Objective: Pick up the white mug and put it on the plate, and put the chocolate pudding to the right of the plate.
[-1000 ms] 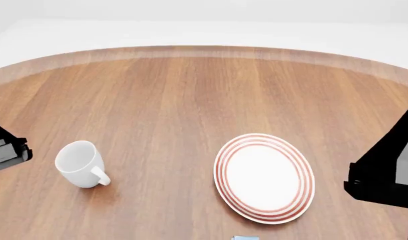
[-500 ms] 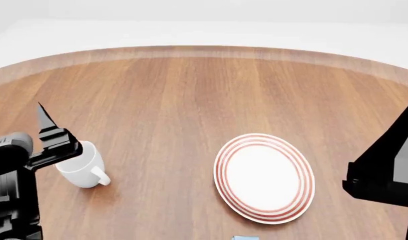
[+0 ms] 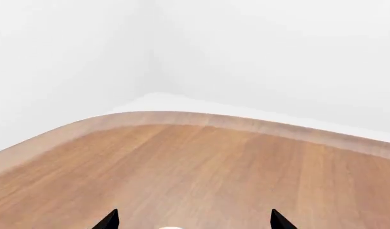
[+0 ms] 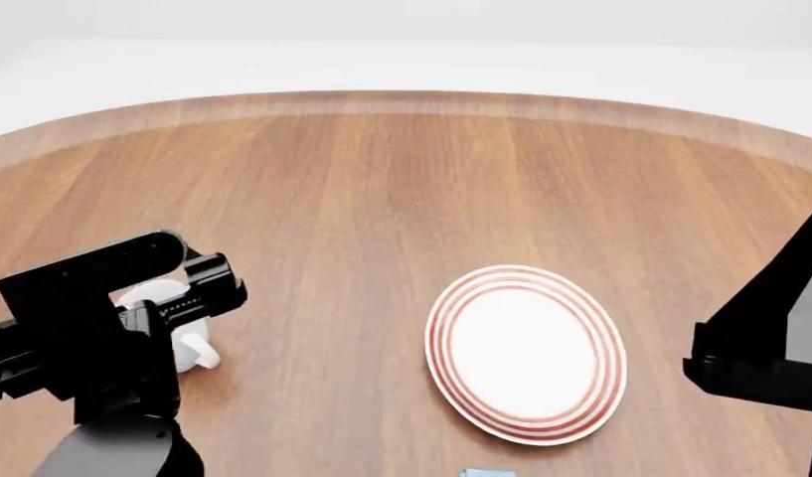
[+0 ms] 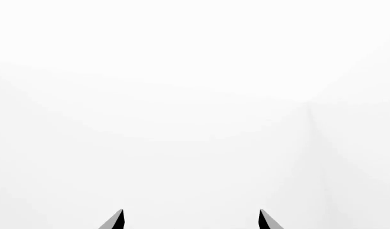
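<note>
Right now we have our left claw (image 3: 191,222) over the white mug (image 4: 167,298) at the table's left side, its two tips spread wide with a sliver of white rim between them, holding nothing, so the mug can be taken from above. Our right claw (image 5: 190,220), also spread and empty, points at blank wall. Bare wood lies between mug and plate (image 4: 527,353), both well back from the table (image 4: 406,189) edge; the pudding box (image 4: 487,473) barely peeks in just before the plate.

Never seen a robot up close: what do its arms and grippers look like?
Blocky, matte black. The left arm is boxy segments on a rounded black base. The left gripper and right gripper each end in two thin, pointed black fingers. No cables or markings show.
</note>
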You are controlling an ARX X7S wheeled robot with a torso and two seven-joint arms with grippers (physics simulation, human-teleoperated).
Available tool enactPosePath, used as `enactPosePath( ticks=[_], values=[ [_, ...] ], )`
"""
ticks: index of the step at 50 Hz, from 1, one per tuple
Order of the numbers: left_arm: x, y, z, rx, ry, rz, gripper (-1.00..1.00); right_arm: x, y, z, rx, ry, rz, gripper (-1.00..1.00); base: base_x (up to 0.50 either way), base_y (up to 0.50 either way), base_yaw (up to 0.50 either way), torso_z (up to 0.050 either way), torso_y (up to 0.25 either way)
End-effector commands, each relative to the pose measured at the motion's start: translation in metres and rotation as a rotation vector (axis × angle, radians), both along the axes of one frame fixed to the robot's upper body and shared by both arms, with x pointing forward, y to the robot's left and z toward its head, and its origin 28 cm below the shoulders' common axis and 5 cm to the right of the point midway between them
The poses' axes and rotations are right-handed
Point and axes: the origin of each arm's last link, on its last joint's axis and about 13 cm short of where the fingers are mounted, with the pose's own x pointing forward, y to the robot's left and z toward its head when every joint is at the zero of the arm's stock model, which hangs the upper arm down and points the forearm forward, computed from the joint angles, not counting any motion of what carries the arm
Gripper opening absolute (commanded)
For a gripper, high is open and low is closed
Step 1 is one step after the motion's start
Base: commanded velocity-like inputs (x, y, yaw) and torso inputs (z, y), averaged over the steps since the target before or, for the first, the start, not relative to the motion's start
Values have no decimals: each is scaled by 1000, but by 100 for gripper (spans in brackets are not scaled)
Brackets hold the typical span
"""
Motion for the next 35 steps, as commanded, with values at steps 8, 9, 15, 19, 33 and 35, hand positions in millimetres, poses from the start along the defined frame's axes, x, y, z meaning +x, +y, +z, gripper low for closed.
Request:
enactPosePath(
  ticks=[8,9,15,19,33,35],
  values=[
    [31,-30,0,-41,165,74,100,-1,-1,-1,-13,-2,-9,100,0,0,0,0,0],
    [34,-33,2,-50,175,78,100,-1,-1,-2,-13,0,-7,100,0,0,0,0,0],
    [44,-42,6,-107,206,138,100,-1,-1,-2,-13,3,1,100,0,0,0,0,0],
    [49,-45,3,-147,235,226,100,-1,-1,-2,-11,4,3,100,0,0,0,0,0],
    [69,-56,-8,-248,284,326,100,-1,-1,-3,-8,9,13,100,0,0,0,0,0],
    [71,-58,-10,-228,286,336,100,-2,-1,-2,-8,7,13,100,0,0,0,0,0]
  ],
)
